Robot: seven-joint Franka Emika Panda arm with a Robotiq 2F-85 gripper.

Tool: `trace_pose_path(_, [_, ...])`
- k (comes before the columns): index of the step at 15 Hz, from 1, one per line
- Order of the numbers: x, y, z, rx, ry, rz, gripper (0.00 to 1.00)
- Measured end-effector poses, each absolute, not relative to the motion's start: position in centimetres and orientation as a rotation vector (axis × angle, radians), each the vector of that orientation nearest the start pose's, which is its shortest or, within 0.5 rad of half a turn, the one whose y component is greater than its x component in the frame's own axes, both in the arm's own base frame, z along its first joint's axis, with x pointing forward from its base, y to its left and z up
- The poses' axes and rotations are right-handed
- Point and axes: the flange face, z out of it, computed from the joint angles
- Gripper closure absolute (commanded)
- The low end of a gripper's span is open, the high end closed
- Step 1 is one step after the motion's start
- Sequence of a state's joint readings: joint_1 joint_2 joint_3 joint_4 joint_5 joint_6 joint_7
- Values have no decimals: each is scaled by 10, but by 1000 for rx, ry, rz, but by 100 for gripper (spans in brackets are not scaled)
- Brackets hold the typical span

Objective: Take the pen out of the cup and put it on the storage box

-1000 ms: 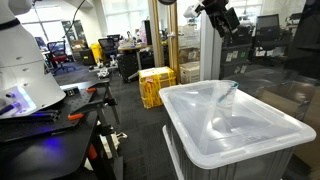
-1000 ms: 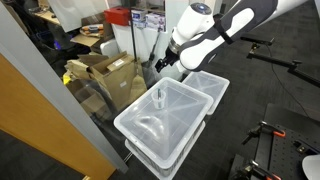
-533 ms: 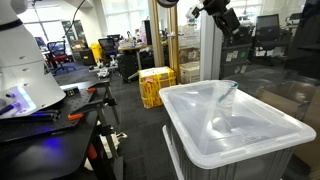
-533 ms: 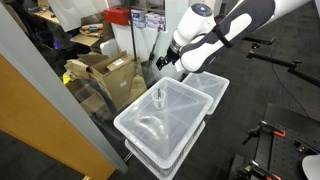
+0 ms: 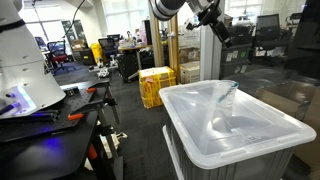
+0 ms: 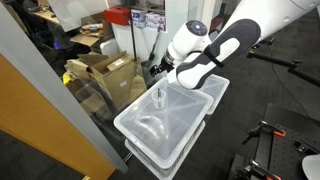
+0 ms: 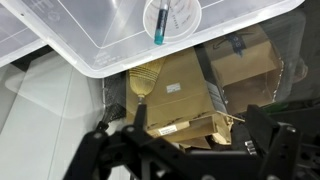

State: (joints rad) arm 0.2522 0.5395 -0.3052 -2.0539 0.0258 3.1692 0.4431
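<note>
The pen (image 7: 158,25), a thin teal stick, stands inside the clear plastic cup (image 7: 170,18). Only the wrist view, looking almost straight down into the cup, shows it clearly. The cup stands upright on the recessed lid of the translucent white storage box (image 7: 90,60), near the lid edge that faces a pile of cardboard boxes (image 7: 175,95) on the floor.

The hand (image 7: 190,152) fills the bottom of the wrist view. Its two dark fingers are spread wide apart with nothing between them, and they hang over the cardboard boxes just beyond the lid's edge.

In both exterior views the cup (image 5: 228,95) (image 6: 158,98) is a pale tumbler, and the pen inside shows only as a thin stick. An exterior view shows the hand (image 5: 218,22) high above the storage box (image 5: 235,140), well clear of the cup, with a yellow crate (image 5: 156,86) on the floor behind. An exterior view from above shows the white arm (image 6: 200,55) bent over the far corner of the lid (image 6: 150,130), and a second similar bin (image 6: 212,88) just beside the box.
</note>
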Motion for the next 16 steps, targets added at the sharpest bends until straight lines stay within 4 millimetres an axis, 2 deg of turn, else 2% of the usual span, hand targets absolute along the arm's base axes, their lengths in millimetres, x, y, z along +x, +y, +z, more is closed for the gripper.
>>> trace_pose_path(7, [641,-12,211,-2943,706,-943,0])
trace_pose_path(8, [642,-12,209,-2947,714,-947,3])
trace_pose_path(10, [644,-12,204,-2952,735,-955,17])
trace_pose_path(12, [645,-12,200,-2947,773,-960,23])
trace_pose_path(14, [646,-10,194,-2928,828,-958,19])
trace_pose_path(16, [647,-8,186,-2914,869,-949,22])
